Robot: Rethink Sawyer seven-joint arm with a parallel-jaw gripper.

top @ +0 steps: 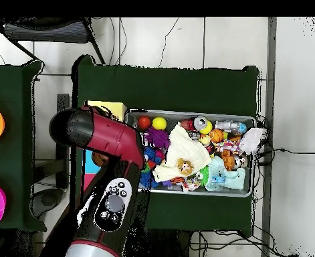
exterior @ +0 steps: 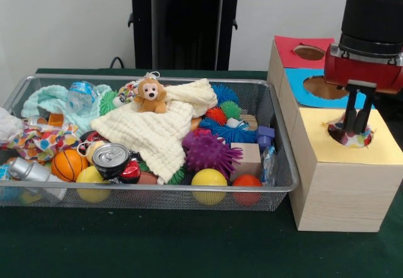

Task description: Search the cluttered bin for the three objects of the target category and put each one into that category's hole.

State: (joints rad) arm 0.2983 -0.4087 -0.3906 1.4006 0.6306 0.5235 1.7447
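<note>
My gripper (exterior: 356,129) hangs over the hole in the yellow-topped box (exterior: 343,165), right of the wire bin (exterior: 157,190). Its fingers stand close together, shut on a bright patterned cloth (exterior: 350,139) that sits bunched in the hole's mouth. Other cloths lie in the bin: a cream one (exterior: 157,133) in the middle, a mint one (exterior: 50,99) at the back left, and a patterned one (exterior: 38,143) at the left. In the overhead view the arm (top: 103,137) hides the gripper and most of the boxes; only parts of the yellow, blue and red boxes show beside the bin (top: 193,112).
Behind the yellow box stand a blue-topped box (exterior: 296,80) and a red-topped box (exterior: 296,58), each with a hole. The bin also holds a toy monkey (exterior: 151,95), a can (exterior: 111,157), several balls, spiky toys, a bottle (exterior: 80,95) and wooden blocks.
</note>
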